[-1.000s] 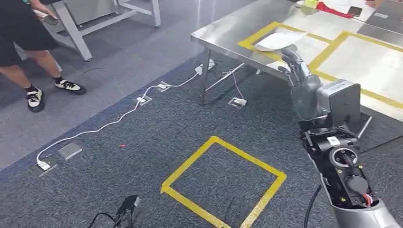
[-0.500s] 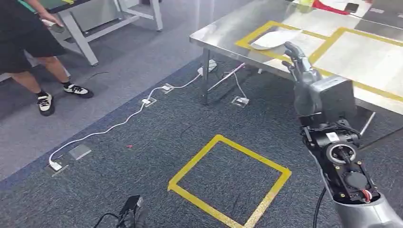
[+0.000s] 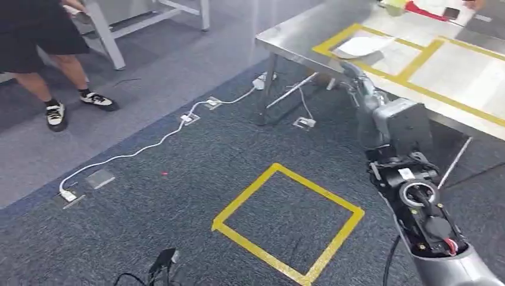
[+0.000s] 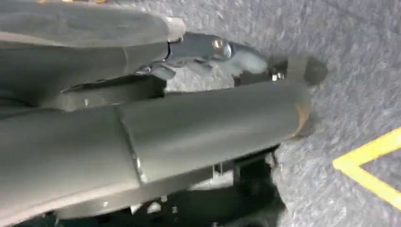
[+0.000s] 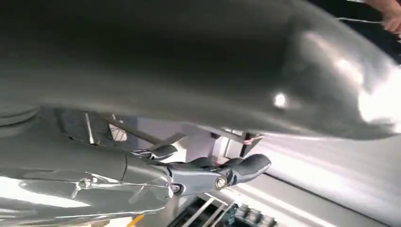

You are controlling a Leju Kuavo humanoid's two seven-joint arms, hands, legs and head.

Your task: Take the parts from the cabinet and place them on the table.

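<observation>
The right hand (image 3: 361, 83) is raised ahead of the robot at the near edge of the bench (image 3: 470, 77). Its fingers look loosely extended with nothing between them, though the head view shows the hand from behind and I cannot be sure how far apart they are. In the right wrist view the fingers (image 5: 236, 168) reach forward with nothing in them. The left hand (image 4: 198, 123) hangs low over the carpet; its view is blurred, and I cannot tell whether it is wide or closed.

Just beyond the right hand, one flat pale part (image 3: 364, 46) lies on the bench inside a yellow taped frame (image 3: 381, 53). So, as a judgement, one part is placed and the hand is free of it. Any further parts would have to be fetched from the cabinet, and how many are left I cannot say.

Nearer the robot than the hand, one yellow taped square (image 3: 289, 223) marks the carpet. To the hand's left, one white cable (image 3: 155, 143) runs across the floor. Farther off on that side stands one person (image 3: 41, 53) in dark clothes. Beyond the hand, at the bench's far edge, lie a red thing (image 3: 424, 12) and a phone (image 3: 451, 13).
</observation>
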